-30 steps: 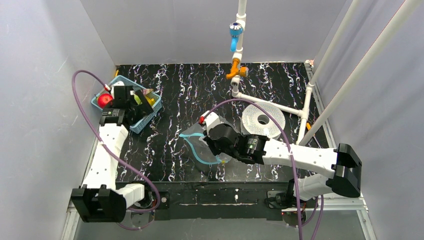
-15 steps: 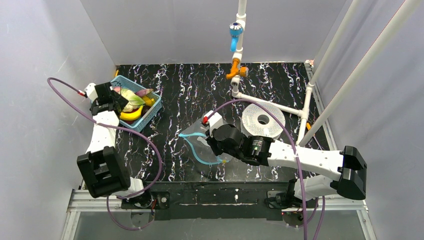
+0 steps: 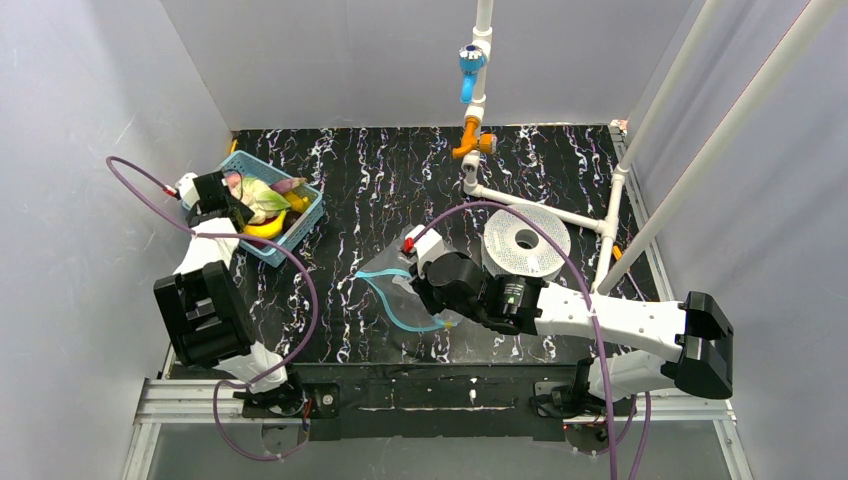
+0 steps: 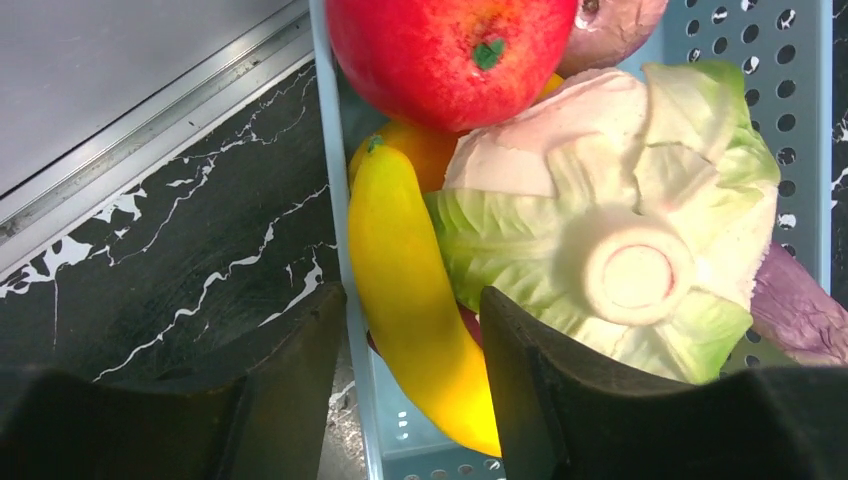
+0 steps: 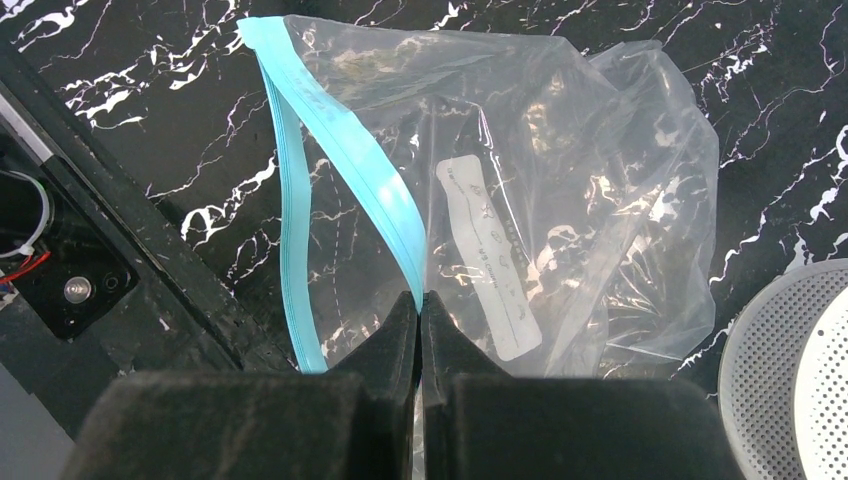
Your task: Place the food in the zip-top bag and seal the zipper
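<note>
The food lies in a blue lattice basket (image 3: 295, 222) at the back left: a yellow banana (image 4: 410, 290), a red apple (image 4: 450, 50), a pale green cabbage (image 4: 620, 240), an orange piece (image 4: 425, 150) and purple pieces (image 4: 810, 310). My left gripper (image 4: 412, 310) is open at the basket's left end (image 3: 213, 196). Its jaws stand either side of the banana, one outside the basket wall. The clear zip-top bag (image 5: 560, 200) lies mid-table (image 3: 392, 288) with its mouth open. My right gripper (image 5: 420, 298) is shut on one lip of the teal zipper (image 5: 340, 150).
A white perforated disc (image 3: 527, 240) lies just right of the bag and shows in the right wrist view (image 5: 800, 380). A white pipe frame (image 3: 530, 205) with orange and blue fittings stands behind it. The black front rail (image 5: 90, 250) runs near the bag's mouth.
My left gripper has come down and shifted from over the basket's middle to its left end. My right gripper still holds the zipper, almost unmoved.
</note>
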